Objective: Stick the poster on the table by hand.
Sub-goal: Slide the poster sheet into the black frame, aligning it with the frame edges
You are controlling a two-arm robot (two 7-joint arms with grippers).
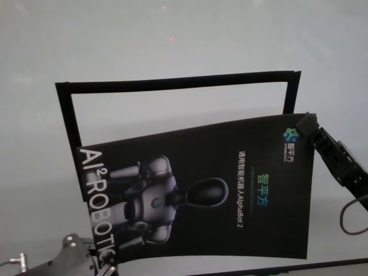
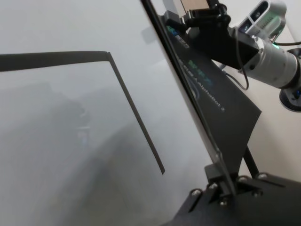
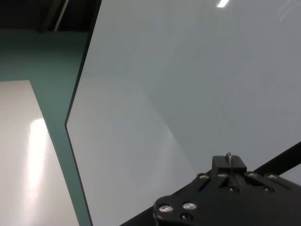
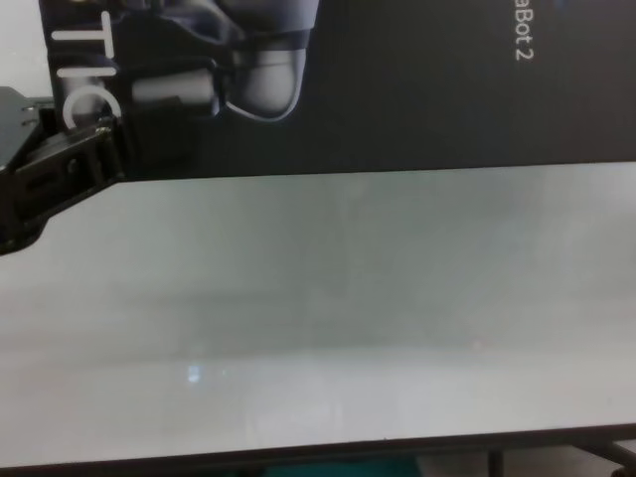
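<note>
Together, both grippers hold the poster [image 1: 213, 195] above the table [image 1: 172, 57].
Left gripper [image 4: 99, 149] jaws clamp its near-left corner; right gripper [image 1: 303, 125] jaws clamp its far-right corner.

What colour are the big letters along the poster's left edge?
White on black, clearest in the head view on the poster.

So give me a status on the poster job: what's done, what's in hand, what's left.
Done: both grippers have the poster by opposite corners, the left gripper near, the right gripper far.
In hand: it hangs held up over the table, overlapping the black outline.
Left: line it up, lay it flat, press it down.
</note>
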